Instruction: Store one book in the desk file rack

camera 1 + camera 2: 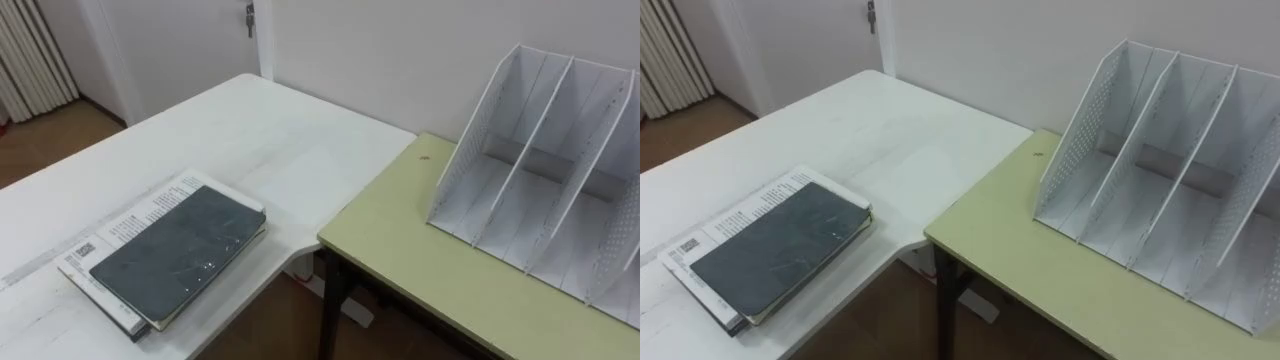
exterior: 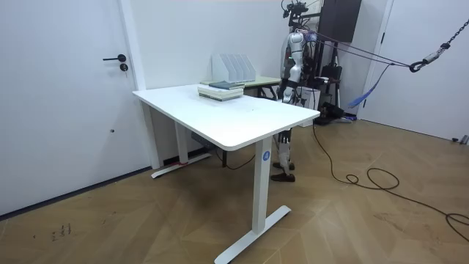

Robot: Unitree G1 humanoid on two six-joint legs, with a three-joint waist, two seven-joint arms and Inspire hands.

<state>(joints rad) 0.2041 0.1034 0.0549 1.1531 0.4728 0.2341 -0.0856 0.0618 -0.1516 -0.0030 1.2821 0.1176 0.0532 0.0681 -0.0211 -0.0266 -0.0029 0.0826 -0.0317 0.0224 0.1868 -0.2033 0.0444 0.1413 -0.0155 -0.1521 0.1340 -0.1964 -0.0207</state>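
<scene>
Dark grey book (image 1: 178,252), atop a small stack (image 1: 128,222) on the white desk (image 1: 250,130), well left of the empty file rack (image 1: 470,150); pickup not yet begun, hands' state cannot be told; next: grasp its free edge.

Top book (image 1: 180,250) dark slate grey, faintly mottled; book beneath it (image 1: 140,212) white with black print; desk (image 1: 250,130) white; side table (image 1: 420,260) pale yellow-green, black-legged; file rack (image 1: 480,130) white, its dividers dotted with small holes.
</scene>
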